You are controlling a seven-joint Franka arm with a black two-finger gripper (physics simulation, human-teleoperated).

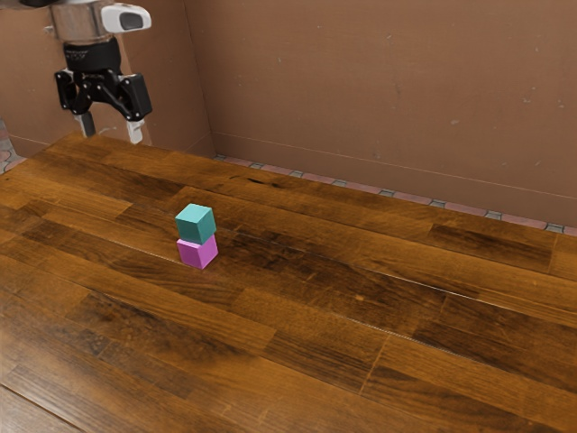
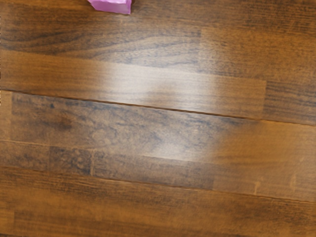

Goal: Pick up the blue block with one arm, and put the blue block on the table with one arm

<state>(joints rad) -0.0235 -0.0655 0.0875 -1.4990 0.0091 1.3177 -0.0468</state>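
Observation:
High at the exterior view's upper left, my gripper (image 1: pixel 110 131) hangs above the table, its two fingers apart and nothing between them. The teal-blue block (image 1: pixel 196 224) rests on top of a pink-purple block (image 1: pixel 197 253), apart from my gripper and lower, toward the exterior view's right. The lower block stands on the wooden table (image 1: pixel 297 316). In the wrist view, part of the pink-purple block (image 2: pixel 112 6) appears at the picture's edge, over the table's planks (image 2: pixel 158 133).
A brown wall (image 1: pixel 388 90) rises behind the table's far edge, with a strip of tiled floor (image 1: pixel 388 193) between them. Bare planks surround the two stacked blocks.

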